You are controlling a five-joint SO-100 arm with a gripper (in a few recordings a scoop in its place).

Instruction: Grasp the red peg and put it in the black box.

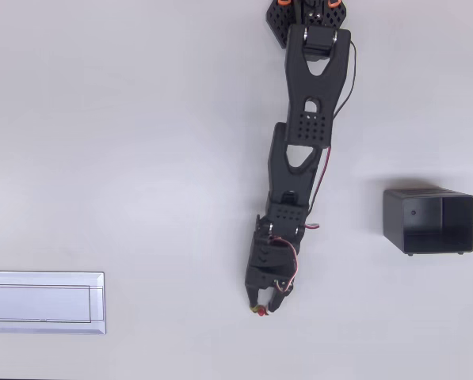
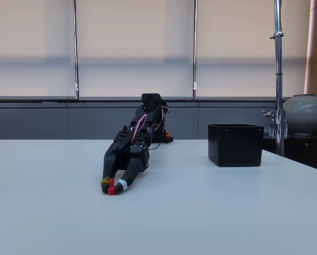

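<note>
We see a broad white table with the black arm stretched out low across it, reaching from its base at the top edge of the overhead view down toward the bottom. To the right in that view, well apart from the arm, stands the black box, open side showing a glossy dark inside; in the fixed view it sits upright at right. A flat white tray lies at the lower left of the overhead view. The gripper rests at table level, its fingers nearly closed around the red peg, which sits between the tips, touching the table
</note>
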